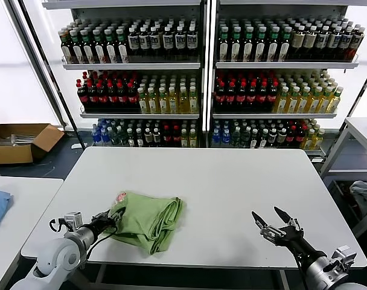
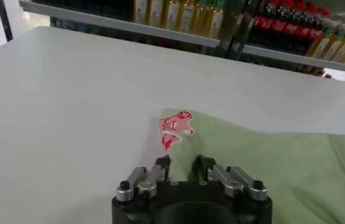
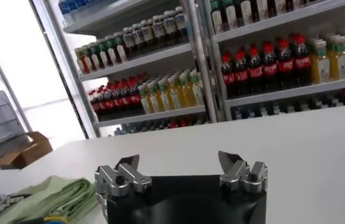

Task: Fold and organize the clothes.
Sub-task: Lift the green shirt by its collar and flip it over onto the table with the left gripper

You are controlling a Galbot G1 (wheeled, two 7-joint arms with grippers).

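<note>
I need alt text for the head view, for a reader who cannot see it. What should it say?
A folded light green polo shirt lies near the front left of a white table, the left gripper closing on its edge. The right gripper hovers open over the front right of the table, and shelves of bottled drinks stand behind.

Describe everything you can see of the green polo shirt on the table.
The light green polo shirt is soft, thin-looking fabric, folded into a rumpled bundle with layered edges along its right side. A red-and-white printed graphic shows at its far left corner. It lies flat near the front left of the white table. The left gripper is closing on its left edge; the open right gripper is well apart from it.
</note>
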